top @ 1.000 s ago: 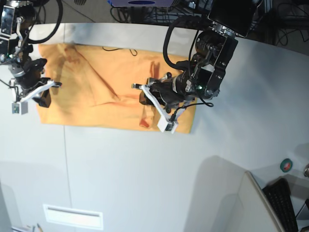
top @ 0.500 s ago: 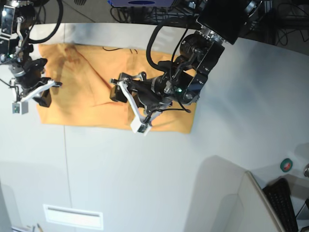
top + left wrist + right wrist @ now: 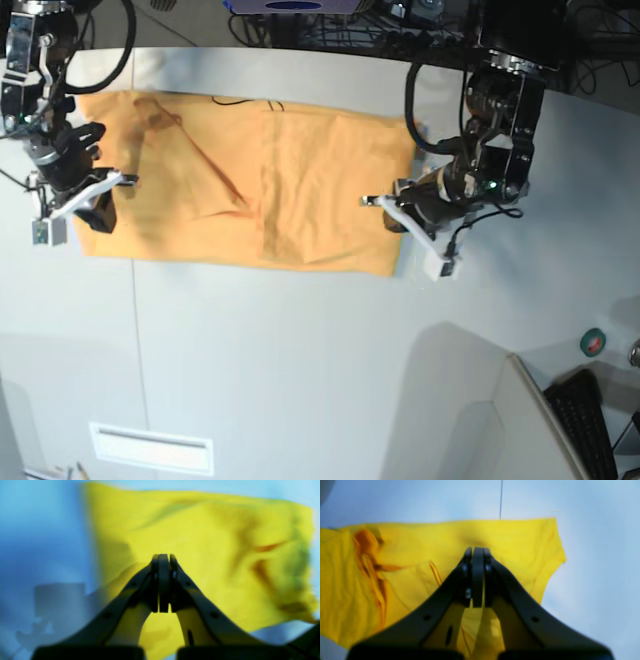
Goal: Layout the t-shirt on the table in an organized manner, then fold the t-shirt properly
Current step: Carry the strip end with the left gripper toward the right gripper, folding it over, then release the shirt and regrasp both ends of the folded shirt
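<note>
Two tools frame the t-shirt (image 3: 240,185), which lies spread across the far half of the table (image 3: 300,360), a sleeve flap folded in over its middle.

At the base view's left, the right tool (image 3: 75,200) sits over the shirt's edge with its jaws clenched together; the wrist view shows nothing pinched between them, only cloth below. Further right, a crease runs down the shirt's centre, with thin black scribble marks (image 3: 245,101) along the far hem. At the right end, the left tool (image 3: 415,225) hangs just at the shirt's edge, jaws likewise pressed shut on nothing, the fabric lying beyond its tips.

Judging by this, one side panel is folded in and the next fold is due. To do it well, each tool should open before it lowers, take one corner of the same edge, lift both together just clear of the surface, and carry the edge across level so the layers land square without new wrinkles.

Underneath, the table is smooth and pale, crossed by a thin dark seam (image 3: 135,330). Cables (image 3: 330,30) crowd the far side, and a keyboard (image 3: 585,420) shows at the lower right.
</note>
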Available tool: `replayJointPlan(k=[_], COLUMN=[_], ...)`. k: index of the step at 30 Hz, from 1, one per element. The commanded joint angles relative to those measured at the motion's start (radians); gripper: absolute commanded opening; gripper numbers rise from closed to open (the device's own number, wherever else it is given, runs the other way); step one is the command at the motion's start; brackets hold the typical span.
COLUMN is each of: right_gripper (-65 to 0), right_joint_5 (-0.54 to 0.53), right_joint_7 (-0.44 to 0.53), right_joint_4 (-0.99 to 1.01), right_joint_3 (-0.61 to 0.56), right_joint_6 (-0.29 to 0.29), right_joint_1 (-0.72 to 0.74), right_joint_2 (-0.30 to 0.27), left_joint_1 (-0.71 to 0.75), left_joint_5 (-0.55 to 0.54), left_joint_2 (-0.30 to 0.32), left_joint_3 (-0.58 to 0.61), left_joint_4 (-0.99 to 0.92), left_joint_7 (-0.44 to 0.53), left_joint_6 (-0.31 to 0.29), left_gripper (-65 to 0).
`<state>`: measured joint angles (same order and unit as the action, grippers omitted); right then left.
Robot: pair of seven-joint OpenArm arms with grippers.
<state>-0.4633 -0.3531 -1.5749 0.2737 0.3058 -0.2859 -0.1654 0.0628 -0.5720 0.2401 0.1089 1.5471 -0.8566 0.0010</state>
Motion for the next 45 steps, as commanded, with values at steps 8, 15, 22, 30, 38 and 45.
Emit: replayJointPlan(k=[8,15,22,30,38,45], right_gripper=[-65.0,-65.0,-54.5,-39.6,-27.3,-27.3], right_joint_5=[-0.199,-0.211,-0.334,-0.384,-0.381,-0.386], right_joint_7=[0.022,0.022,-0.179,-0.464,-0.524,-0.527], right_joint_4=[-0.003,0.077,0.212,0.259,0.519,0.543], right_joint_3=[0.006,0.019,0.252,0.348,0.339,0.267], right_joint_6=[0.000,0.000,0.005,0.254,0.392,0.392], right_joint_1=[-0.003,0.014,0.075,0.090,0.146,0.147], right_joint_2=[0.000,0.000,-0.001,-0.084,-0.133,-0.109], left_joint_1=[0.059,0.027,0.056,0.102,0.108,0.096], left_joint_5=[-0.004,-0.003,-0.009,-0.003,0.013,0.264], left_joint_2=[0.052,0.054,0.077,0.089,0.107,0.048], left_joint_3=[0.035,0.061,0.035,-0.186,-0.392,-0.331], left_joint_4=[-0.004,-0.147,-0.012,-0.010,-0.211,-0.307], left_joint_7=[0.167,0.187,0.227,0.233,0.328,0.451], left_joint_6=[-0.003,-0.003,-0.003,-0.016,-0.263,-0.264], left_gripper=[-65.0,-65.0,-65.0,-65.0,-65.0,-65.0])
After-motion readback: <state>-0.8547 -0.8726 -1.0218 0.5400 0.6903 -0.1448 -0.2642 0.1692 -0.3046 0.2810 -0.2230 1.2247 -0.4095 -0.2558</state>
